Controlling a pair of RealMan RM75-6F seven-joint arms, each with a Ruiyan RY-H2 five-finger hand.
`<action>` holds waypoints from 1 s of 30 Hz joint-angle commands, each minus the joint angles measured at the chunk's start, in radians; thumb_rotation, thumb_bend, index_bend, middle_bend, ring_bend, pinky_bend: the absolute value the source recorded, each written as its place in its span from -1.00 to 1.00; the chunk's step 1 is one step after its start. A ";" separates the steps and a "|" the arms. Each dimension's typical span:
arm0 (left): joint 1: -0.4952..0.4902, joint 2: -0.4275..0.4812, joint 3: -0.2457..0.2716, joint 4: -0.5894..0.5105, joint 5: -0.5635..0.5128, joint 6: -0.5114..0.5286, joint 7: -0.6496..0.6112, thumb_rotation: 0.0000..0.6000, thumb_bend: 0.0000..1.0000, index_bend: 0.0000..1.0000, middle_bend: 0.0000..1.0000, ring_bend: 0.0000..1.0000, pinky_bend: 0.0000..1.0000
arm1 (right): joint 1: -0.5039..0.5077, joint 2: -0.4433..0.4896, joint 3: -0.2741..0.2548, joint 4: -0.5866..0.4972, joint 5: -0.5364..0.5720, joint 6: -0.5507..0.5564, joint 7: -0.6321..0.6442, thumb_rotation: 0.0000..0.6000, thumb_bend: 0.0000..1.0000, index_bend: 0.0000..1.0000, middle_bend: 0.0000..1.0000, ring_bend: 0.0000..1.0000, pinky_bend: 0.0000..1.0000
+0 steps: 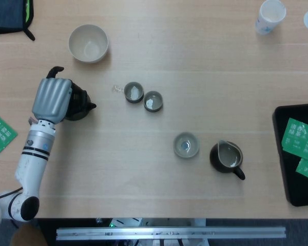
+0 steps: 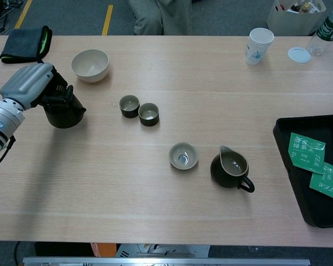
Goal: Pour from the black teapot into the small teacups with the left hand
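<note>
My left hand [image 1: 52, 98] [image 2: 29, 84] grips the black teapot [image 1: 80, 104] [image 2: 64, 113] at the left side of the table, the spout pointing right. The pot looks upright and low over the wood; whether it touches the table I cannot tell. Two small dark teacups [image 1: 134, 92] [image 1: 153, 101] stand side by side right of the pot, also seen in the chest view [image 2: 129, 105] [image 2: 149, 113]. A few drops lie on the wood left of them. My right hand shows in neither view.
A cream bowl [image 1: 88, 43] [image 2: 90, 65] sits behind the teapot. A pale shallow cup [image 1: 186, 144] and a dark pitcher [image 1: 227, 157] stand at centre right. A black tray [image 1: 292, 154] with green packets is at the right edge. A paper cup [image 1: 270, 15] stands far right.
</note>
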 commanded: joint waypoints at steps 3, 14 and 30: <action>0.000 -0.042 0.016 0.053 0.026 -0.014 0.010 0.92 0.10 0.78 1.00 0.67 -0.63 | 0.000 0.000 0.000 0.000 -0.001 0.002 0.000 1.00 -0.70 -0.47 -0.46 -0.75 -0.79; 0.002 -0.076 0.008 0.116 0.023 -0.049 0.003 0.90 0.10 0.73 1.00 0.61 -0.63 | -0.005 0.001 -0.002 0.003 0.000 0.008 0.006 1.00 -0.71 -0.47 -0.46 -0.75 -0.79; 0.009 -0.018 0.009 0.059 -0.003 -0.106 0.045 -0.14 0.10 0.22 0.41 0.09 -0.63 | -0.005 0.002 -0.001 0.002 -0.003 0.012 0.007 1.00 -0.70 -0.47 -0.46 -0.75 -0.79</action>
